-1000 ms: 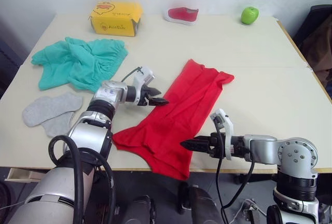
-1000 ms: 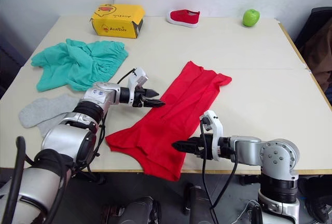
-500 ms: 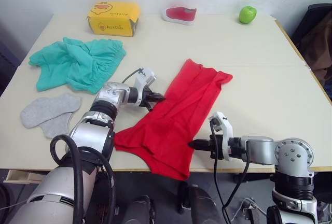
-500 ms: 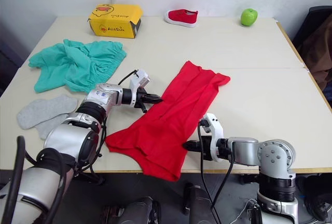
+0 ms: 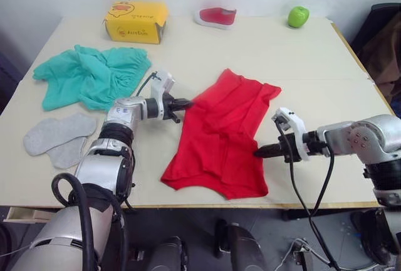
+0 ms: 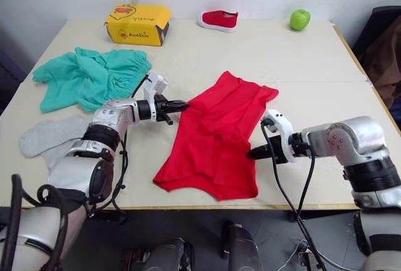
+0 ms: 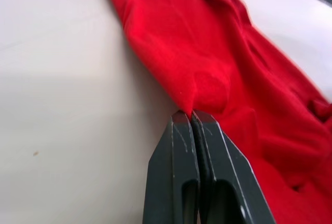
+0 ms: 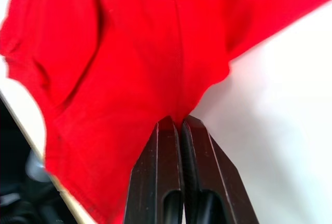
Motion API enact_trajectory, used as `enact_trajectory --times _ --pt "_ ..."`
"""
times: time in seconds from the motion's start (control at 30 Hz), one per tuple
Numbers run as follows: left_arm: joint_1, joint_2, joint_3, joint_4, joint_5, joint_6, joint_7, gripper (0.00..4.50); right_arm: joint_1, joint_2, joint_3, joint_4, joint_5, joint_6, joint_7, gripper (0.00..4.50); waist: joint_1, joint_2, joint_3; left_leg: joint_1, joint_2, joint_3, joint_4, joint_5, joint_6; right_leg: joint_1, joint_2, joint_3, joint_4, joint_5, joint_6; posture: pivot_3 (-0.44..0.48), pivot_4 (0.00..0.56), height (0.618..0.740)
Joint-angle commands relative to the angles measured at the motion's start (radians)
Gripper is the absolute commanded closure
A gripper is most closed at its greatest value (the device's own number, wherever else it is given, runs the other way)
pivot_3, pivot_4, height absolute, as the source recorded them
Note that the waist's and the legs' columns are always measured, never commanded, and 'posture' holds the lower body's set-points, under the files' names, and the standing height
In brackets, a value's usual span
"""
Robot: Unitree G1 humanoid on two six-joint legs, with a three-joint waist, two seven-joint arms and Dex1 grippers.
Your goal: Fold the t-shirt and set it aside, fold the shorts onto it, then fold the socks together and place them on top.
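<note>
**Thin pinches could let the shirt slip**

I have the left gripper (image 5: 185, 103) and right gripper (image 5: 258, 153) each clenched on opposite edges of the t-shirt (image 5: 220, 138), mid-table. Both hold little cloth; uneven pulling may free an edge.

You are looking at one table (image 5: 326, 64) with these things on it. You are seeing one red t-shirt (image 5: 222, 136). You are seeing one pair of teal shorts (image 5: 88, 79). You are seeing two grey socks (image 5: 56, 138), lying side by side and touching. You are seeing one yellow box (image 5: 136, 21). You are seeing one small red-and-white shoe (image 5: 215, 16). You are seeing one green apple (image 5: 299, 15). You are also seeing two grippers, the left gripper (image 5: 186, 103) and the right gripper (image 5: 258, 153), and each one has two black fingers. That is making seven loose things on the table, counting each sock.
</note>
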Motion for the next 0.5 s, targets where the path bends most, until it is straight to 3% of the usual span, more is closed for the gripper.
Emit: enact_trajectory --times 0.03,0.13,0.27,0.43,0.5 --pt "0.189 -0.010 0.001 -0.351 -0.044 0.133 0.070 4.50 -0.040 -0.020 0.095 0.038 -0.089 -0.085 0.169 4.49 -0.004 0.000 0.000 0.001 0.000 0.001 0.000 0.000 0.000 0.000 0.000 0.001 0.000 0.000 0.000 0.000 0.150 0.740" --pt "0.307 -0.021 0.024 -0.529 -0.052 0.212 0.184 4.50 -0.041 -0.007 0.132 0.053 -0.141 -0.120 0.234 4.49 0.001 0.000 0.000 0.000 0.001 0.000 0.000 0.000 -0.001 0.000 0.001 0.000 0.000 0.000 0.000 0.000 0.150 0.740" --pt "0.368 -0.023 0.072 -0.636 -0.079 0.266 0.298 4.50 -0.022 0.016 0.125 0.047 -0.177 -0.137 0.267 4.49 0.007 0.000 0.000 0.000 0.001 -0.001 0.004 0.000 -0.001 0.001 0.000 0.000 0.001 0.001 -0.001 0.000 0.150 0.740" --pt "0.395 0.020 0.044 -0.676 -0.092 0.318 0.278 4.50 0.034 0.020 0.061 0.009 -0.212 -0.205 0.267 4.49 0.017 0.000 0.000 0.000 0.001 -0.001 0.004 0.000 -0.001 0.001 0.000 0.000 0.000 0.002 -0.001 0.000 0.150 0.740" --pt "0.399 0.041 0.026 -0.677 -0.099 0.326 0.246 4.09 0.052 0.008 0.030 -0.007 -0.208 -0.204 0.269 4.06 0.020 0.000 0.000 0.000 0.001 -0.001 0.004 0.000 -0.001 0.001 0.000 0.000 0.000 0.001 -0.001 0.000 0.150 0.740"
